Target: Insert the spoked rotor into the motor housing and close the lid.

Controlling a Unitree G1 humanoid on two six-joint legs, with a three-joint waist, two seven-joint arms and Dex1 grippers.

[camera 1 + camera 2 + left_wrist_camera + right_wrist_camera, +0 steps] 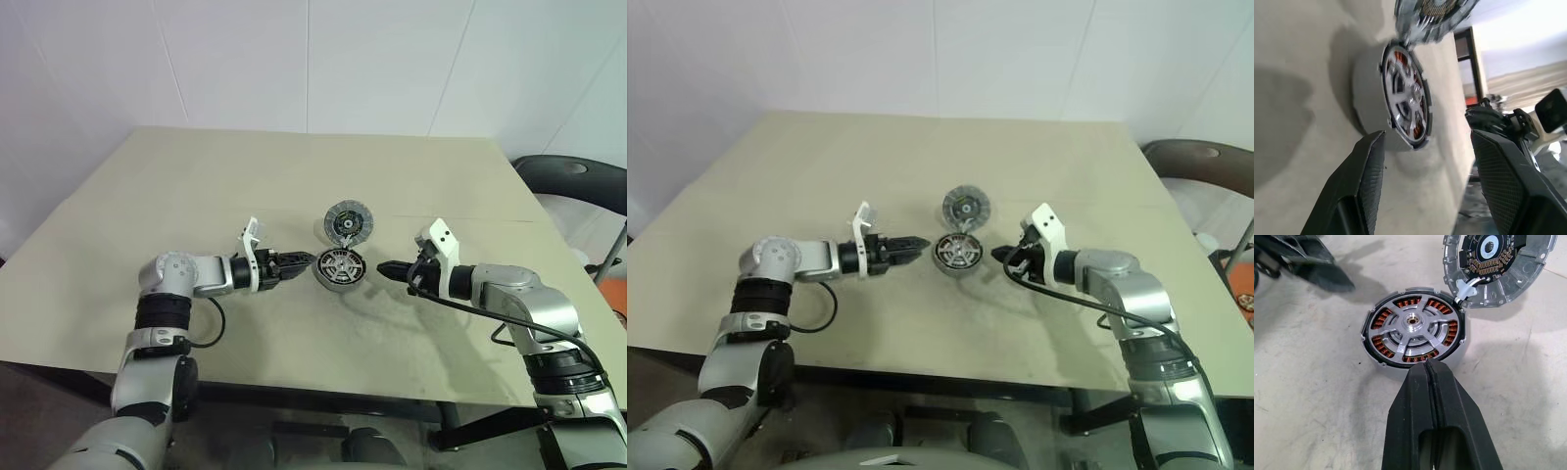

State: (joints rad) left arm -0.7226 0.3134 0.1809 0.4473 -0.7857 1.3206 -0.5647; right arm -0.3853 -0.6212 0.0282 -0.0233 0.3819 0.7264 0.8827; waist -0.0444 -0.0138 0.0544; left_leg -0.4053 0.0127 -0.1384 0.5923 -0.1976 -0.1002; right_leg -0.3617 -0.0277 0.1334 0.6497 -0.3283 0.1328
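Observation:
The motor housing (pixel 1382 368) sits mid-table with the silver spoked rotor (pixel 1413 321) seated inside it, copper windings showing between the spokes. The lid (pixel 1498 264) stands swung open on its hinge at the housing's far side, inner face up. My left gripper (pixel 306 261) is open just left of the housing, with nothing between its fingers (pixel 1369 161). My right gripper (pixel 1426 364) is shut, its tips just short of the housing's right rim, not touching it.
The beige table (pixel 196 196) stretches wide around the housing. A dark chair (pixel 573 181) stands off the table's far right corner. A white wall runs behind the table.

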